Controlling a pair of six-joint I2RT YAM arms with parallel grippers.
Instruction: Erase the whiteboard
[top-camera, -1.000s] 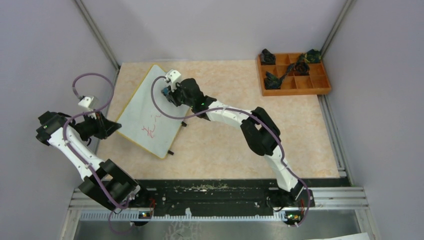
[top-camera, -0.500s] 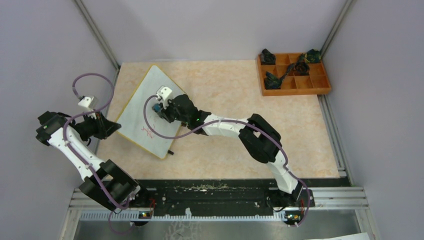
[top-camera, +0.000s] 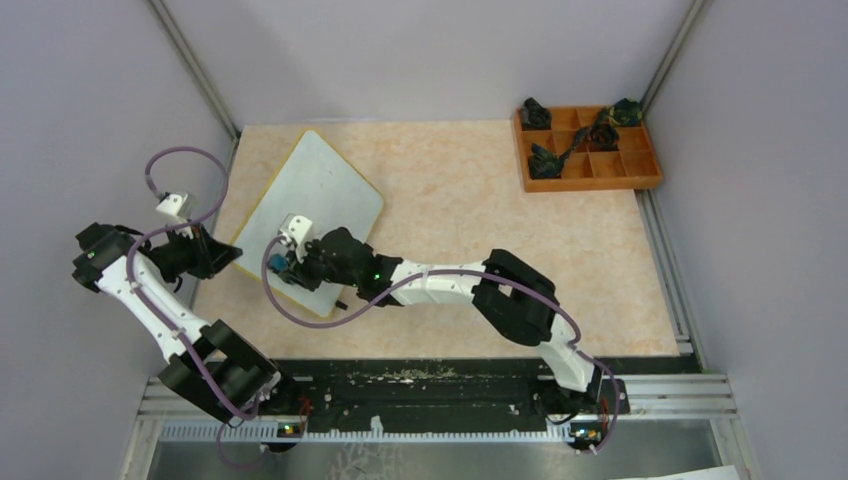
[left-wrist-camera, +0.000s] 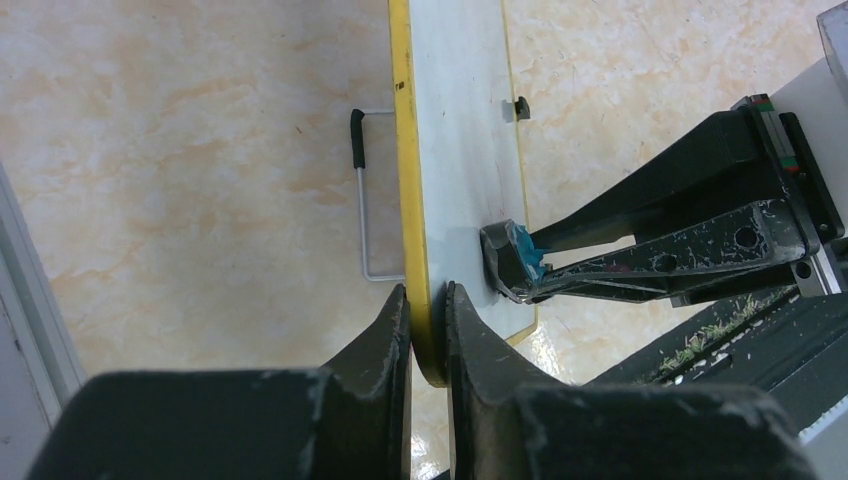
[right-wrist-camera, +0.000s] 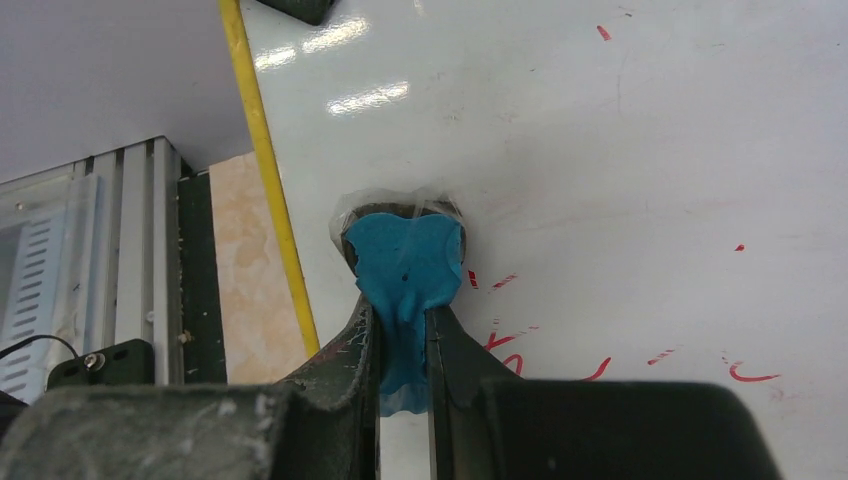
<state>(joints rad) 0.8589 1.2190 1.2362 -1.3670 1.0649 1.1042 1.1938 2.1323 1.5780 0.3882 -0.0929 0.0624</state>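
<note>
Noted over last second: sweep of right gripper (top-camera: 288, 268), clamped tight on blue wiper (right-wrist-camera: 405, 265), from upper part of whiteboard (top-camera: 330, 185) down to its lower-left part. Whiteboard at left-centre of top view, on table (top-camera: 470, 180), pinched at its rim by left gripper (left-wrist-camera: 428, 300), nearly closed. Red flecks (right-wrist-camera: 745, 376) remaining in right wrist view; probably another pass needed.

Whiteboard (top-camera: 325, 195) fills the far-left quarter of the desk (top-camera: 470, 190), set slantwise, its left edge close to the left wall. That narrow gap is taken by the left gripper (left-wrist-camera: 428, 300), clamped on the yellow edge. The right arm (top-camera: 440, 283) lies across the near half. The right gripper (right-wrist-camera: 403, 330) presses a blue pad (right-wrist-camera: 405, 265) on the whiteboard's near part. Tray (top-camera: 600, 184) blocks the far-right corner. Open passage: desk centre and right side, between whiteboard and tray.
</note>
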